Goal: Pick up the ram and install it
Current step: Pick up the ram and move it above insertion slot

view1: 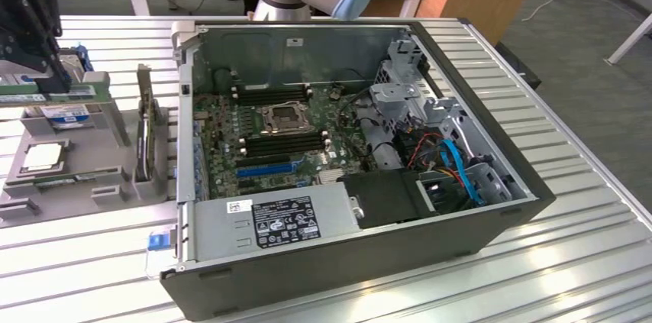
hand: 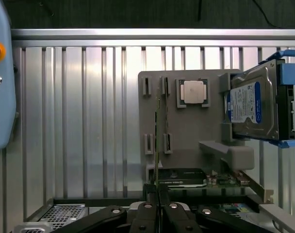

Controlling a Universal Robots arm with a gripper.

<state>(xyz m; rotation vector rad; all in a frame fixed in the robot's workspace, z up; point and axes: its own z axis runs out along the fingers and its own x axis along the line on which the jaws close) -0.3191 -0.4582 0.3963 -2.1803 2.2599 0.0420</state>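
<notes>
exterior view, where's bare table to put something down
Bare table slats lie on the exterior view's right of the computer case and between the grey parts holder and the near edge. Crowded: the holder itself, with processor and hard drive.

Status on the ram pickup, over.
Claw shut on the ram, held edge-on. Ram at the grey parts holder, not in the case. Hard drive and processor beside it, nothing across it.

Ribbed metal table (view1: 591, 262), open computer case (view1: 356, 281), grey parts holder (hand: 196, 131).
</notes>
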